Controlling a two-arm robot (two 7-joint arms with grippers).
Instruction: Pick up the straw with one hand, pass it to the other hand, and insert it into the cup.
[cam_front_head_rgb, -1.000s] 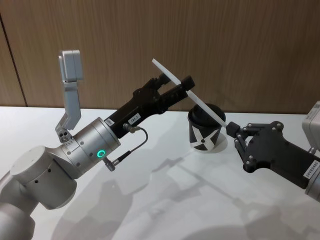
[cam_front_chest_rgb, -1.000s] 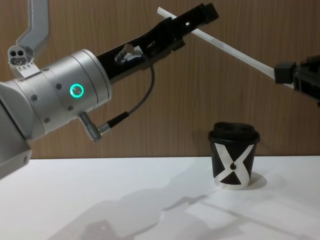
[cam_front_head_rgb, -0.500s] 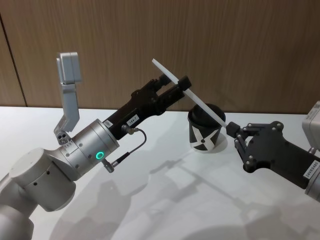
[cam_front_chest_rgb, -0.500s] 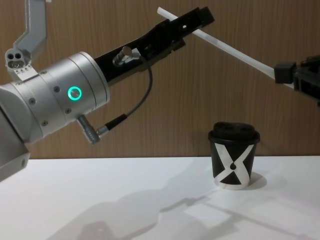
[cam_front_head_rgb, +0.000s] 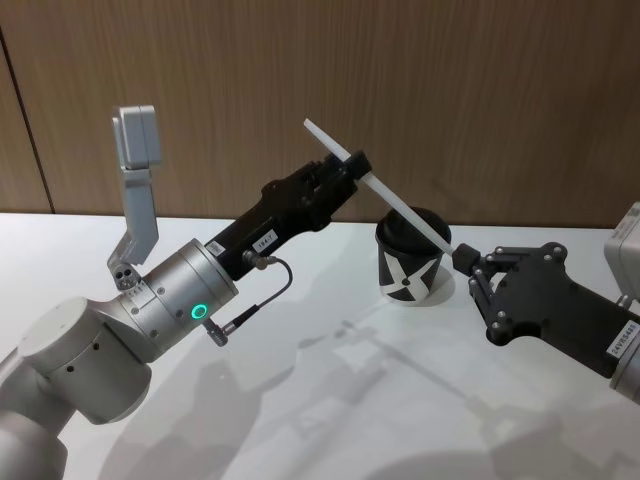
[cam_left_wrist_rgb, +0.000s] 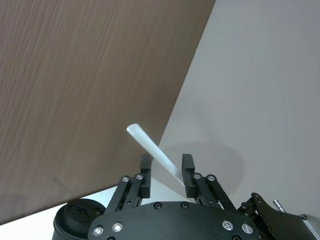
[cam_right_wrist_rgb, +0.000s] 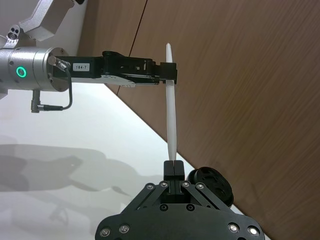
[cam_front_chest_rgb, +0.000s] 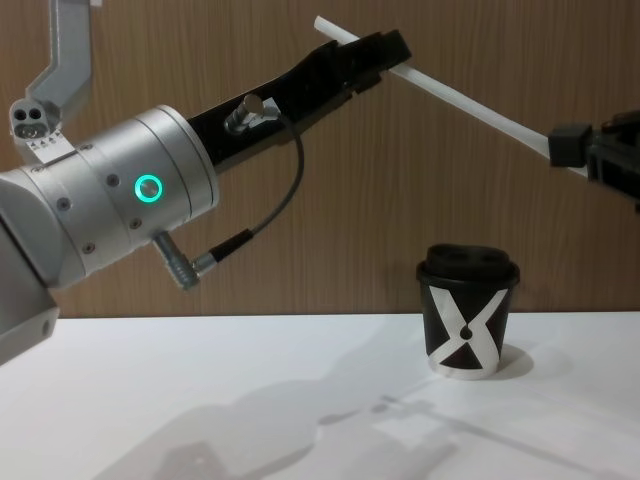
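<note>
The white straw (cam_front_head_rgb: 400, 205) hangs slanted in the air above the black cup (cam_front_head_rgb: 408, 265), which stands on the table with a white X (cam_front_chest_rgb: 468, 335) on its side. My right gripper (cam_front_head_rgb: 462, 258) is shut on the straw's lower end, to the right of the cup. My left gripper (cam_front_head_rgb: 347, 163), on the silver wrist with the green ring, straddles the straw near its upper end. In the left wrist view the straw (cam_left_wrist_rgb: 150, 147) runs between the left gripper's fingers (cam_left_wrist_rgb: 187, 170) with a small gap on each side.
A wood-panelled wall (cam_front_head_rgb: 500, 90) stands close behind the cup. The white table (cam_front_head_rgb: 330, 400) stretches out in front of both arms. The left wrist camera bracket (cam_front_head_rgb: 135, 185) sticks up from the left arm.
The left gripper's fingers have narrowed in around the straw's upper part. The right gripper, the straw and the cup have stayed put.
</note>
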